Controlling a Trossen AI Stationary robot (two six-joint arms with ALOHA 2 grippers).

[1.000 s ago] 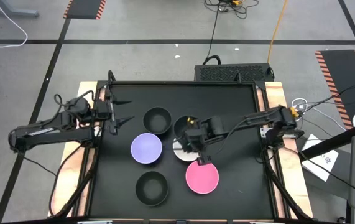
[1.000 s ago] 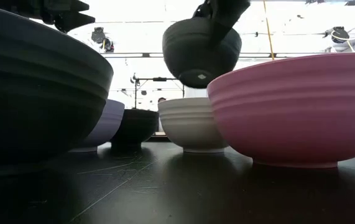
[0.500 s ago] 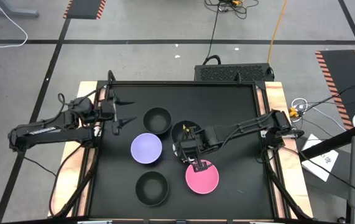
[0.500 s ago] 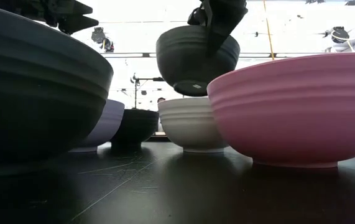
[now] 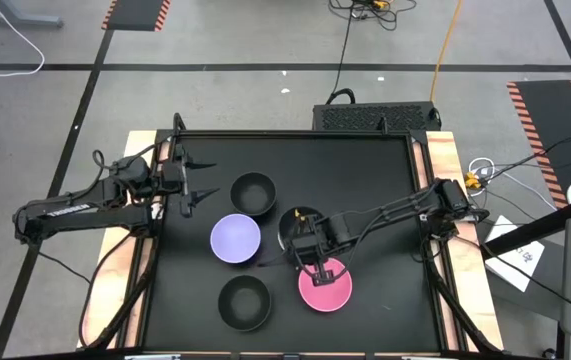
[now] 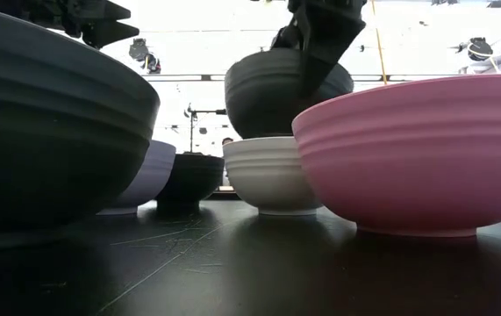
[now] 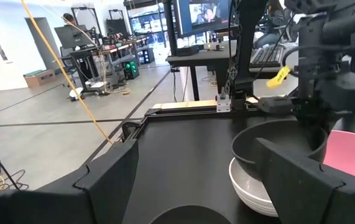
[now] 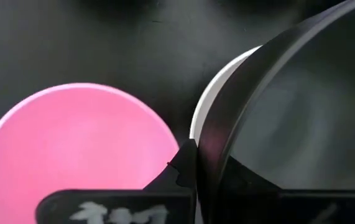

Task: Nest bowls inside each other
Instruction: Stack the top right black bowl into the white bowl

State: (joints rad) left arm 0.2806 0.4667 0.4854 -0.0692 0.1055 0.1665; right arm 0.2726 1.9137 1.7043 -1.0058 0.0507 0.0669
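Note:
My right gripper [image 5: 312, 256] is shut on a black bowl [image 5: 299, 228], which sits down in the white bowl [image 6: 272, 175] at mid-table. From above, the white bowl is almost hidden under it. The pink bowl [image 5: 325, 286] stands just near of them. The lavender bowl [image 5: 235, 238] stands to their left. A second black bowl [image 5: 253, 192] rests farther back and a third [image 5: 244, 302] near the front edge. My left gripper [image 5: 193, 178] hangs open over the table's left edge, touching nothing. My right gripper holds the black bowl by its rim [image 8: 222, 134] on the side toward the pink bowl. One finger [image 8: 178, 169] is outside the wall and one is inside. The fingers come from above, slanting from the right. The bowl's base is sunk inside the white bowl's rim [image 6: 268, 140].
The pink bowl [image 6: 417, 149] stands close beside the stacked pair, right under my right wrist. A raised rim [image 5: 417, 200] runs round the black tabletop. Bare table lies along the far edge and at the right. Desks and monitors fill the room beyond.
My right gripper has come down and a little toward the near edge, carrying the black bowl. The bowl hung clear above the white bowl a second ago; now its base is down inside the white bowl. The gripper stays shut on the rim.

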